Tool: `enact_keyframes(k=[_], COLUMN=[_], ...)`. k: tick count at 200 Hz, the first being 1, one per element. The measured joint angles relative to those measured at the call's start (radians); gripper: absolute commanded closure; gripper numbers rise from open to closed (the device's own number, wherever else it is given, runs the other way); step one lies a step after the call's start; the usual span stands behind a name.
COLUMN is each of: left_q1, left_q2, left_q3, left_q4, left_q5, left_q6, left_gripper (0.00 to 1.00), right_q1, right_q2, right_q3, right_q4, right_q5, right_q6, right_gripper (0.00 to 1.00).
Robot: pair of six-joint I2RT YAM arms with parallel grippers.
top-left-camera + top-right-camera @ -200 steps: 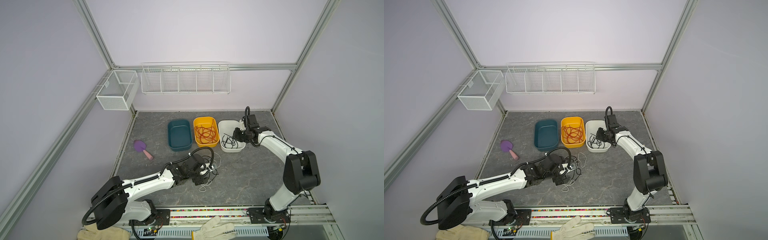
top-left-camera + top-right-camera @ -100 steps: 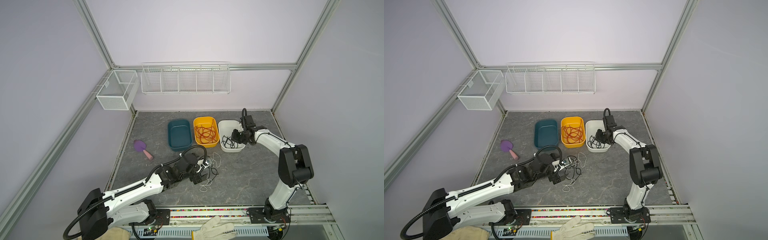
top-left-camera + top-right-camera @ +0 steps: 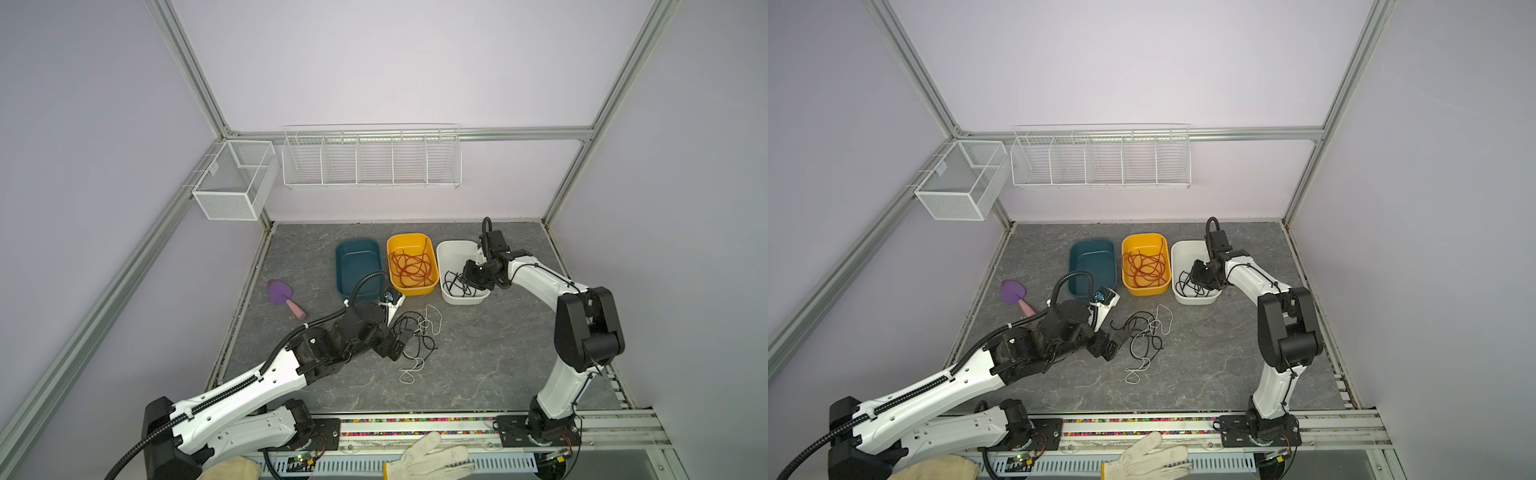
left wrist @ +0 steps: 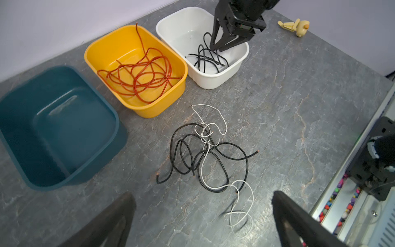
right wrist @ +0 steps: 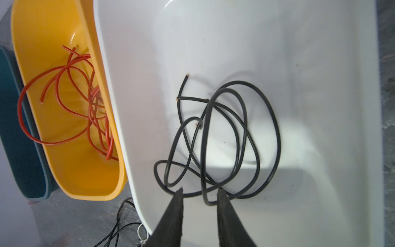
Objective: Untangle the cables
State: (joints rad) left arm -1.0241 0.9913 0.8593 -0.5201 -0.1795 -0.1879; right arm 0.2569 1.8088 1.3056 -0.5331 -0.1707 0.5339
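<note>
While the narrowly parted right gripper [image 5: 199, 192] straddles a seemingly loose black cable [image 5: 277, 132], rising could snag it; left gripper [image 4: 202, 195] gapes wide.

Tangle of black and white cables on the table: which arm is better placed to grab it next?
Probably left. The left end effector, open, hangs beside the tangle; the right end effector is away in the white tub.

Probably robot lab: aluminium frame [image 3: 191, 70], plain walls [image 3: 395, 62], base rail [image 3: 623, 428].
</note>
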Motion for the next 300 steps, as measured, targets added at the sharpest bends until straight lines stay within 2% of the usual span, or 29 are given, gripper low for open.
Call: enact_keyframes(k=[68,102,128,133,140,182,211,256,300], left_q1=[0.0,0.0,0.0,0.0,0.0,0.006,0.042,0.084,0.088], left_q2=[0.012,0.017,0.019,0.02,0.022,0.027,0.028,0.035,0.083], left_q3=[-0.024,-0.062,-0.089,-0.093,-0.1,-0.166,-0.211,-0.259,-0.263], left_q4=[-0.031,-0.016,0.008,0.016,0.026,0.082,0.119,0.175,0.228], left_q5=[-0.05,-0.043,-0.027,-0.024,-0.022,-0.021,-0.017,-0.014,-0.02], left_q6=[-0.291,-0.381,-0.426,-0.433,-0.443,-0.489,-0.515,-0.541,-0.545], left_gripper=[0.01,0.01,0.01,0.01,0.01,0.0,0.03,0.08,0.15], right_q1=[0.03,0.075,0.113,0.121,0.129,0.169,0.193,0.259,0.311], right_q2=[-0.093,-0.195,-0.294,-0.316,-0.347,-0.529,-0.623,-0.668,-0.695], right_q3=[-0.008,-0.053,-0.107,-0.119,-0.138,-0.253,-0.35,-0.527,-0.561], right_q4=[-0.055,-0.064,-0.069,-0.068,-0.064,-0.032,0.024,0.121,0.187], right_q5=[0.062,0.081,0.087,0.087,0.087,0.066,0.019,-0.034,-0.047], right_q6=[-0.027,-0.042,-0.061,-0.067,-0.066,-0.086,-0.09,-0.093,-0.093], right_gripper=[0.44,0.25,0.0,0.09,0.12,0.12,0.12,0.12,0.12])
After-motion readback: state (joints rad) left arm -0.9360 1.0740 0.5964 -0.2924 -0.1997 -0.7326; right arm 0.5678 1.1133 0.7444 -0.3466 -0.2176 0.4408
